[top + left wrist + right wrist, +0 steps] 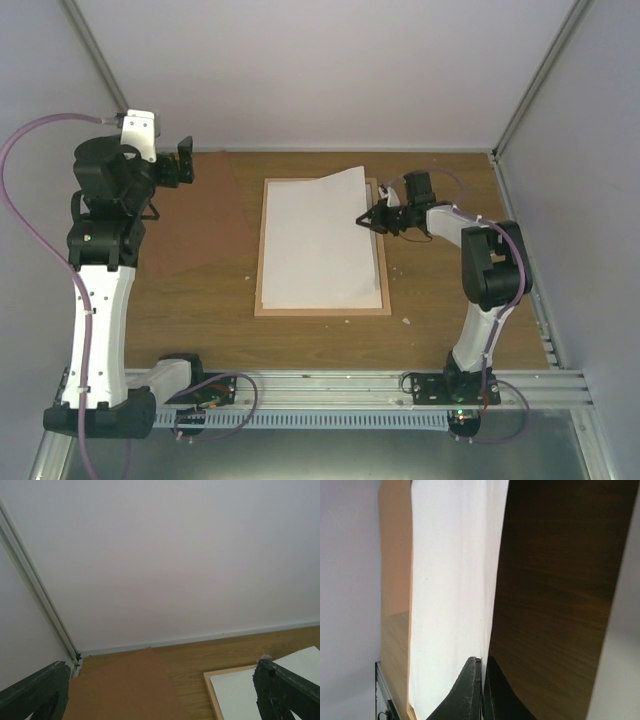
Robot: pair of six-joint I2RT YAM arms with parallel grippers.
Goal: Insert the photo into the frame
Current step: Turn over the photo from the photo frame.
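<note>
The photo (318, 240), white side up, lies over the frame (320, 312) in the middle of the table (200, 335), its right edge raised and clamped in the right tool (366, 218). The left tool (187, 165), fingers apart, hangs near the table's far-left corner above the backing board (205, 225).

The left arm (98, 300) and the right arm (478, 330) have white shells with black joints. Purple cables (60, 119) run along both. The fingers (287, 690) are black.
</note>
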